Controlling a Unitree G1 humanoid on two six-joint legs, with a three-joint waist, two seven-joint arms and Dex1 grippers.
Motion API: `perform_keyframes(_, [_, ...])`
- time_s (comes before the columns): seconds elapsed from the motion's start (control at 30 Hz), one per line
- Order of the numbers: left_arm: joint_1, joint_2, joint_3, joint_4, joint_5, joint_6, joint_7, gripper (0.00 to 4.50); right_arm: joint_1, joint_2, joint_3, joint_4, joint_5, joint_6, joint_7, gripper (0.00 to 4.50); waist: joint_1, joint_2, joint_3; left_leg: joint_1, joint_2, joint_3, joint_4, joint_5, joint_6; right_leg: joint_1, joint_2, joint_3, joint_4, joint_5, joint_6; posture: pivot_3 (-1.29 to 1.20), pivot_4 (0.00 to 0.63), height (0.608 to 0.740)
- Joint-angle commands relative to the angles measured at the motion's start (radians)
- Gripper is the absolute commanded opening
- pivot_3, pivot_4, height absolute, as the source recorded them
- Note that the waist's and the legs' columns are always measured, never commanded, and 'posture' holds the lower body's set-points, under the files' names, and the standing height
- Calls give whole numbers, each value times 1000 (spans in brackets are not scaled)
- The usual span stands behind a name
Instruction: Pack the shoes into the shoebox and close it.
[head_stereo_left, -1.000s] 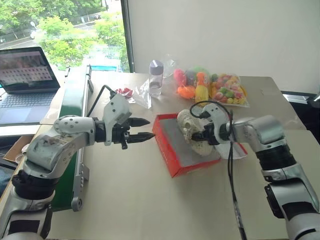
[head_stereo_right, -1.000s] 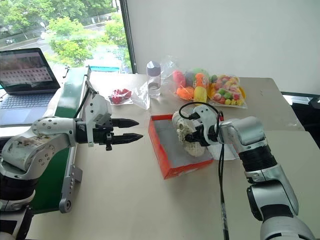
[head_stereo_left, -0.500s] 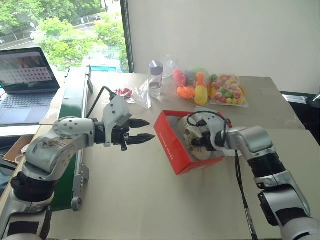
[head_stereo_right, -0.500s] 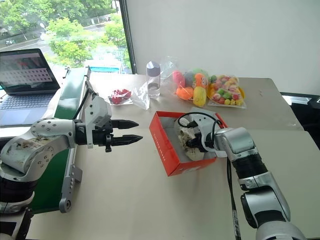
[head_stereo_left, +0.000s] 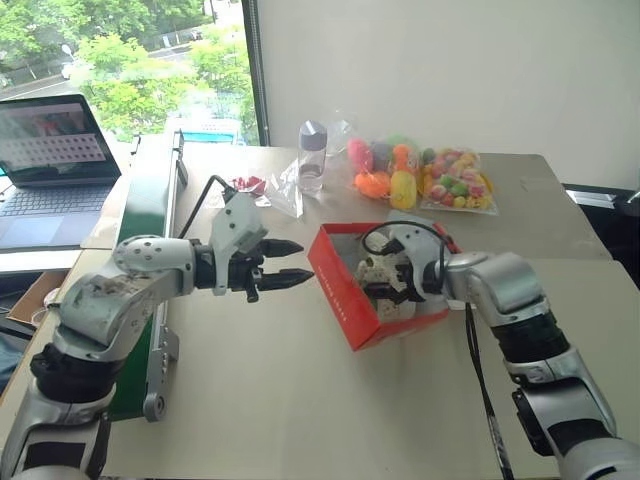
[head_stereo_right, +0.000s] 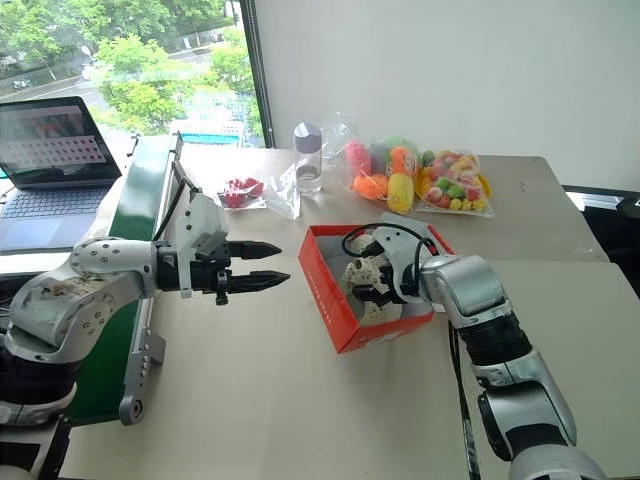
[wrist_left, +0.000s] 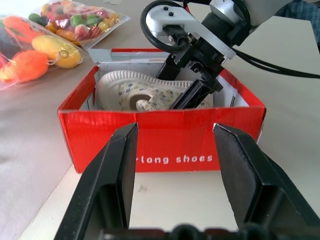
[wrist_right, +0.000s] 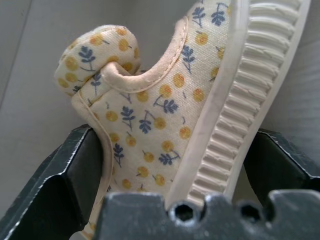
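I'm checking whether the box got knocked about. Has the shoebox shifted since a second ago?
Yes. The shoebox was tilted with its inside facing the camera; now it sits flat with walls up, its near end in about the same place, judged against the water bottle.

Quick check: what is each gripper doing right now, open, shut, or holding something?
Left gripper: open, empty, in front of the shoebox.
Right gripper: open, fingers either side of a shoe inside the shoebox, no longer clamping it.
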Motion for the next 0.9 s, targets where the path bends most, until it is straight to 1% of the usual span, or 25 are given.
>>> perform_keyframes(0.03, [-19, -3, 1, 0, 14, -31, -14, 2528, -49, -24, -19, -93, -4, 34, -5, 4473, 0, 0, 0, 0, 0, 0, 0, 0, 0, 0, 0, 0, 0, 0, 0, 0, 150, 740])
perform_keyframes(0.23, [-22, -5, 7, 12, 22, -30, -19, 2528, -124, -43, -68, -171, 40, 120, 22, 4473, 0, 0, 0, 0, 0, 0, 0, 0, 0, 0, 0, 0, 0, 0, 0, 0, 150, 740])
perform_keyframes(0.43, [-5, 8, 35, 1, 14, -14, -9, 2528, -163, -58, -87, -166, 69, 120, 55, 4473, 2, 0, 0, 0, 0, 0, 0, 0, 0, 0, 0, 0, 0, 0, 0, 0, 150, 740])
perform_keyframes(0.53, [0, -1, 80, 4, 5, 10, 40, 2528, -206, 3, -167, -131, 113, 34, 87, 4473, 0, 0, 0, 0, 0, 0, 0, 0, 0, 0, 0, 0, 0, 0, 0, 0, 150, 740])
perform_keyframes(0.63, [7, -7, 117, 9, 28, 30, 113, 2528, -233, 56, -211, -102, 131, -79, 103, 4473, -4, 0, 0, 0, 0, 0, 0, 0, 0, 0, 1, 1, 0, 1, 0, 0, 150, 740])
perform_keyframes(0.73, [27, -19, 182, 17, 63, 73, 241, 2528, -226, 93, -216, -78, 156, -194, 169, 4473, -2, 0, 0, 1, 1, 0, 0, 0, 0, 0, 2, 0, 1, 1, 0, 0, 150, 740])
perform_keyframes(0.83, [50, -40, 249, 10, 83, 102, 343, 2528, -229, 156, -268, -49, 227, -239, 219, 4473, -2, 0, 0, 1, 1, 0, 0, 0, 0, 1, 1, 0, 0, 1, 0, 0, 150, 740])
perform_keyframes(0.9, [62, -84, 319, -18, 69, 135, 424, 3029, -239, 172, -263, -13, 239, -273, 257, 4500, -1, 0, 0, 1, 1, 0, 0, 0, 0, 0, 1, 0, 0, 1, 0, 0, 150, 740])
